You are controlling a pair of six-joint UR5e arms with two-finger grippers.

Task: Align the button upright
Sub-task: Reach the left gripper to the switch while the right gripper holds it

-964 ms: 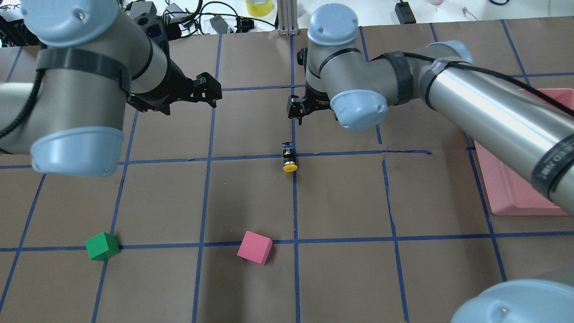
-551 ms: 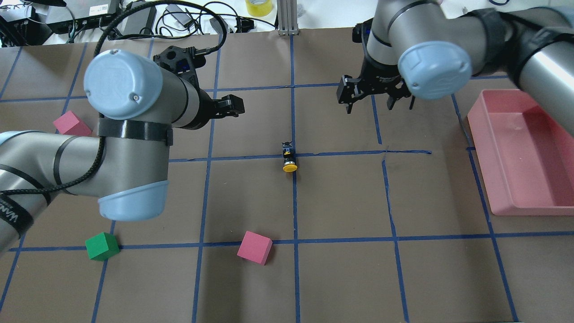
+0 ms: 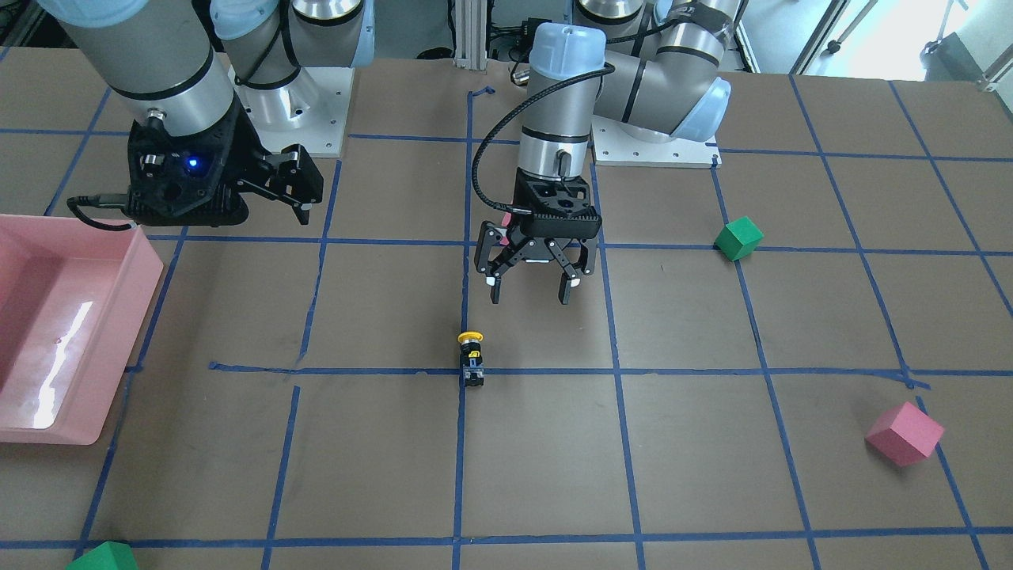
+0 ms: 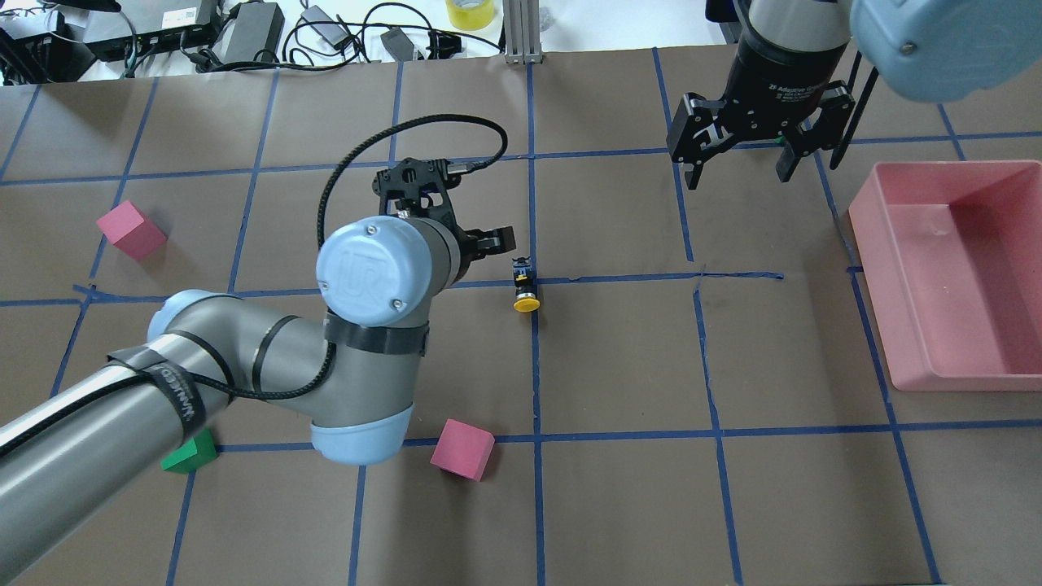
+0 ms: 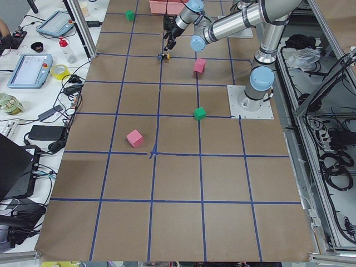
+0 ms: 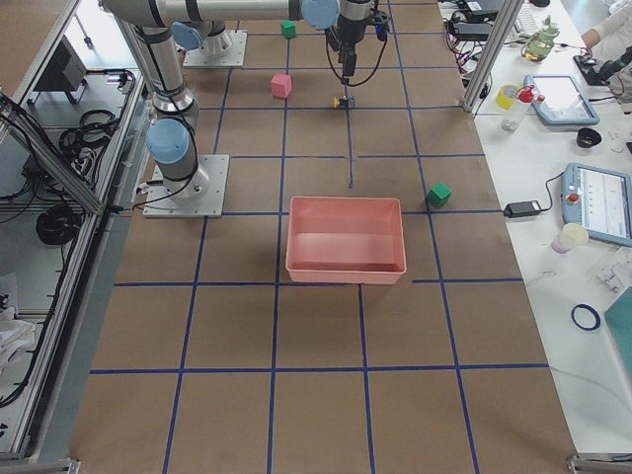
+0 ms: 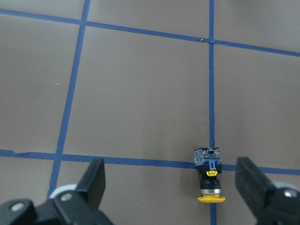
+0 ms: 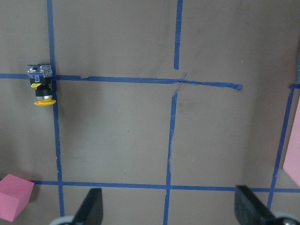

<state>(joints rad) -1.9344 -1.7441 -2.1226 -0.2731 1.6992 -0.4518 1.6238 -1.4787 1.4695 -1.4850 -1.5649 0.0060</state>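
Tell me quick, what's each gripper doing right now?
Left gripper: open, holding nothing, near the button.
Right gripper: open, holding nothing.

Pointing the left gripper (image 3: 529,294) down at a slant, jaws spread wide, forearm stretching out toward the middle. Holding the right gripper (image 4: 739,175) well off on its own side, also pointing down and gaping.
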